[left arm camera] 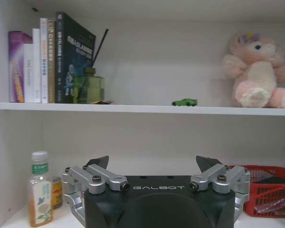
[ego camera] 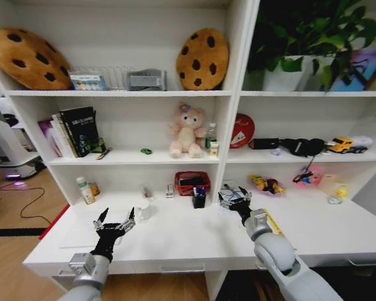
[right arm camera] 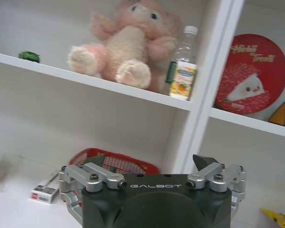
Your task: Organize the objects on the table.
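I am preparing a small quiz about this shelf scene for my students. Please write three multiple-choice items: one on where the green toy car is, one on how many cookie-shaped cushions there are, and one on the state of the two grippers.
1. Where does the green toy car stand?
A. on the desk surface
B. on the middle shelf, beside the pink plush toy
C. inside the red basket

2. How many cookie-shaped cushions are on the top shelf?
A. one
B. two
C. three

3. What state are the left gripper and right gripper in?
A. both open, holding nothing
B. both shut on pens
C. left shut on a bottle, right open

Answers:
1 B: the car sits on the shelf board some way from the plush, apart from it.
2 B: one cushion leans at the far left, the other near the divider.
3 A: both wrist views show spread fingers with nothing between.
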